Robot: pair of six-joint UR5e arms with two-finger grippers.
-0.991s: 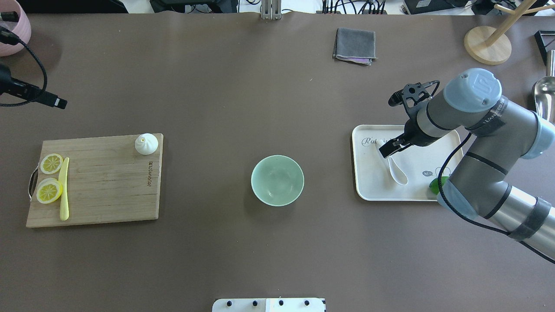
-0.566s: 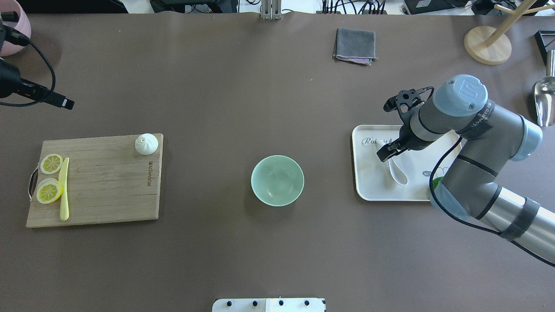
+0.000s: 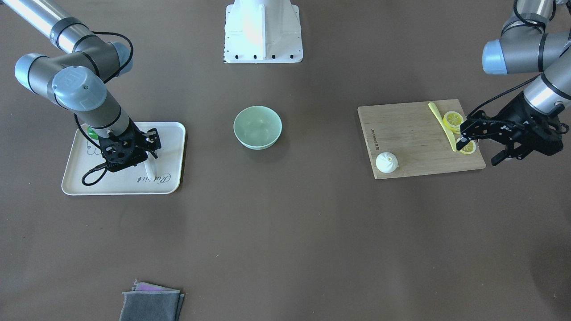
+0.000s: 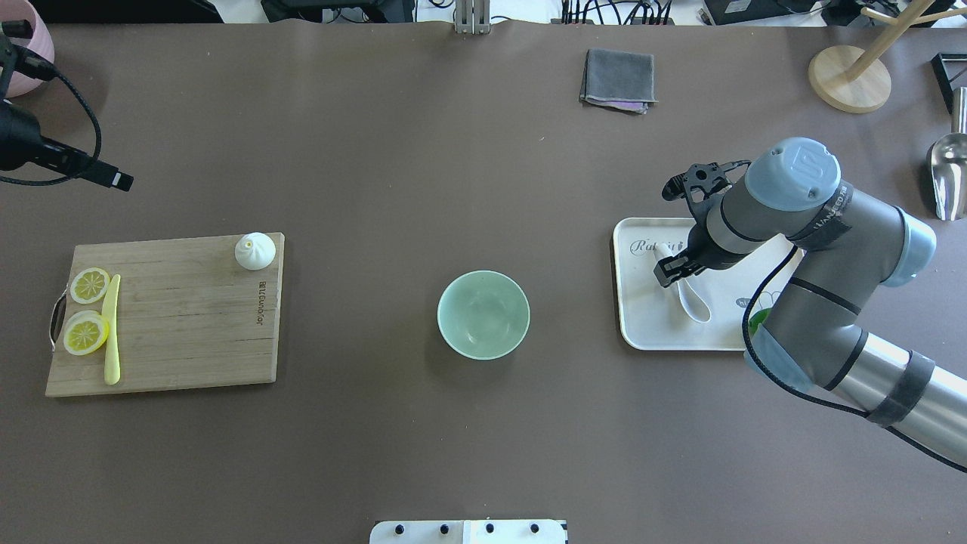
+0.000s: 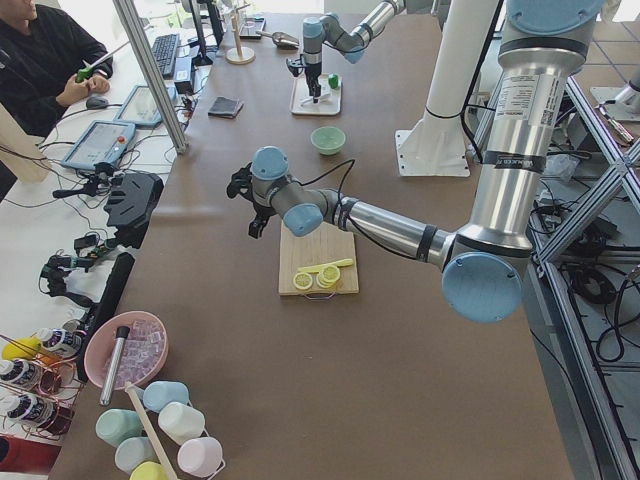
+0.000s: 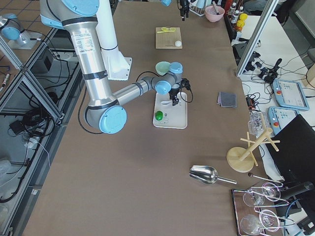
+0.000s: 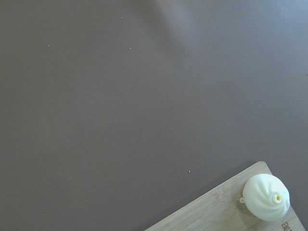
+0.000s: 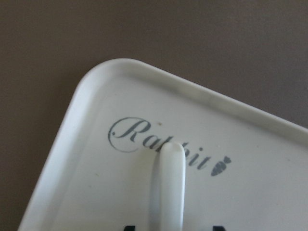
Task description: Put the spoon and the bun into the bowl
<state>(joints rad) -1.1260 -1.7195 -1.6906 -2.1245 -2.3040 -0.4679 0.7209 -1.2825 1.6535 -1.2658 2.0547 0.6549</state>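
The white spoon [image 4: 693, 301] lies on a white tray [image 4: 650, 332] at the right, handle pointing to the far left. My right gripper [image 4: 666, 272] is low over the handle and open. In the right wrist view the handle [image 8: 172, 187] runs between its two dark fingertips [image 8: 131, 227]. The mint-green bowl [image 4: 483, 314] stands empty at the table's middle. The white bun [image 4: 255, 251] sits on the far right corner of a wooden cutting board [image 4: 166, 332]. It also shows in the left wrist view [image 7: 266, 197]. My left gripper [image 3: 481, 146] is raised, open and empty, left of and beyond the bun.
Two lemon slices [image 4: 89, 285] and a yellow knife [image 4: 112, 329] lie at the board's left end. A green item [image 4: 755, 321] sits on the tray under my right arm. A grey cloth [image 4: 618, 79], a wooden stand [image 4: 850, 79] and a metal scoop [image 4: 948, 177] are at the back right.
My right gripper has moved a little left and down onto the spoon's handle. My left gripper has drifted slightly to the right. The spoon, bun and bowl have not moved.
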